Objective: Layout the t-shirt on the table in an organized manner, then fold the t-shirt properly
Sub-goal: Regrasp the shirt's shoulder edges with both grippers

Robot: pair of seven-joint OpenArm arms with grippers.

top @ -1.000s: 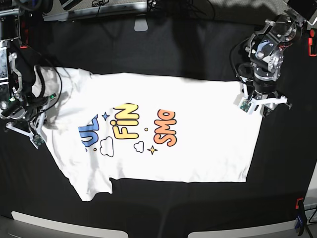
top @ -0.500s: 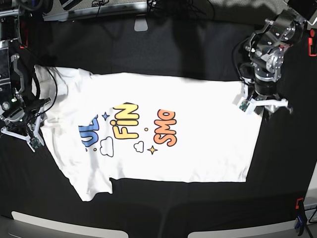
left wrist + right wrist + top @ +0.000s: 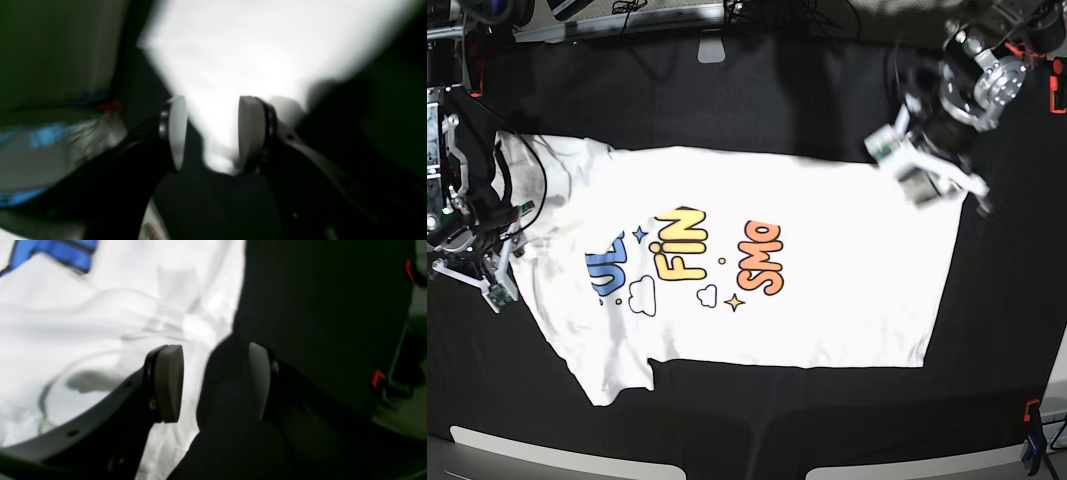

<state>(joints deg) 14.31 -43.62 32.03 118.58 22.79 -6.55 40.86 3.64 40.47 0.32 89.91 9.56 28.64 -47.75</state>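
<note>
The t-shirt lies spread on the black table, print side up, collar end to the left and hem to the right. My right gripper hovers at the shirt's left edge. In the right wrist view it is open and empty, one finger over the white cloth, the other over black table. My left gripper is raised over the shirt's upper right corner. The blurred left wrist view shows it open, with white cloth beyond the gap and nothing held.
Red clamps sit on the right table edge and a blue and red clamp at the lower right. A white tag and cables lie along the back. Pale panels line the front edge.
My right gripper opened, let go of the shirt's left edge and drew slightly left. My left arm lifted and swung up and left over the shirt's upper right corner.
</note>
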